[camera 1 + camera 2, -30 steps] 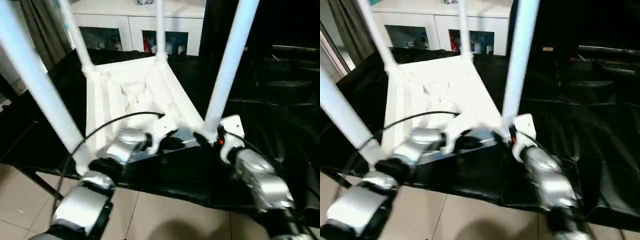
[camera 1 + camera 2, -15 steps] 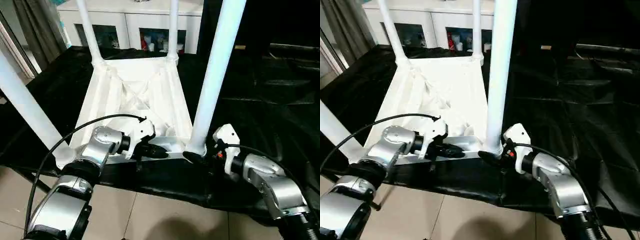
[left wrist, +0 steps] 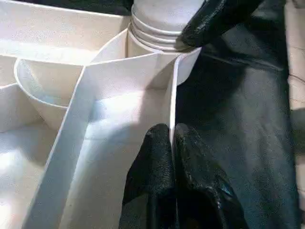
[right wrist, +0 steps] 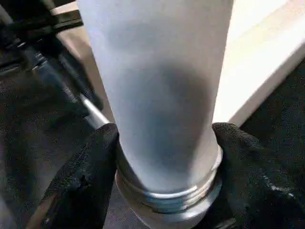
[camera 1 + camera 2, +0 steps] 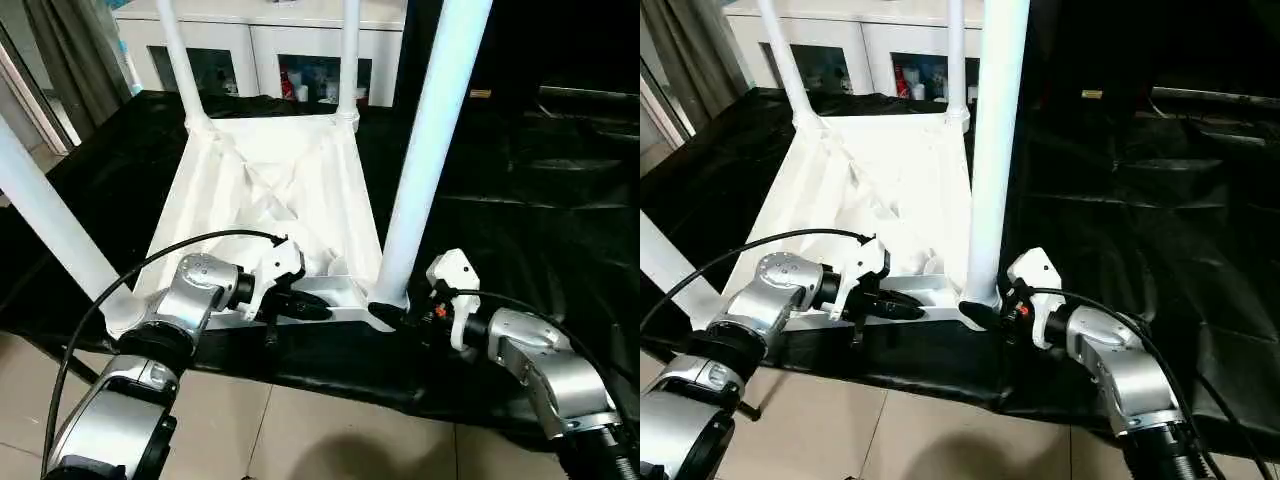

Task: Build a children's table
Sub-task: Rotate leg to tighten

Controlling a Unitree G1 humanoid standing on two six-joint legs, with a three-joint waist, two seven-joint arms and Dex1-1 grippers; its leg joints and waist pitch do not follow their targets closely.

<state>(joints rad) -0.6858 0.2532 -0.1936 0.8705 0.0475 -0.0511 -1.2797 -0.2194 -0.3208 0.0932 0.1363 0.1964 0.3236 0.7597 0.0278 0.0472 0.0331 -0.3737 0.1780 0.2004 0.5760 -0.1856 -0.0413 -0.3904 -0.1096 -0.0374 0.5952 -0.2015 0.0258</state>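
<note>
At the upturned tabletop point(image 5: 275, 195), the right gripper point(image 5: 388, 316) stays clamped around the near leg point(image 5: 425, 150). Its left gripper point(image 5: 312, 308) still pinches the near rim, shifted slightly outward.

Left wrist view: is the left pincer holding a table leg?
No, the left pincer pinches the thin rim of the table top, not a leg.

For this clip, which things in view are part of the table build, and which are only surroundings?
Part of the job:
- white table top, lying upside down
- four white legs standing in its corners, e.g. the near right leg
- left pincer, shut on the top's near edge wall
- right pincer, shut on that leg's base

Just surroundings:
- black sheet
- white glass-door cabinet
- curtain
</note>
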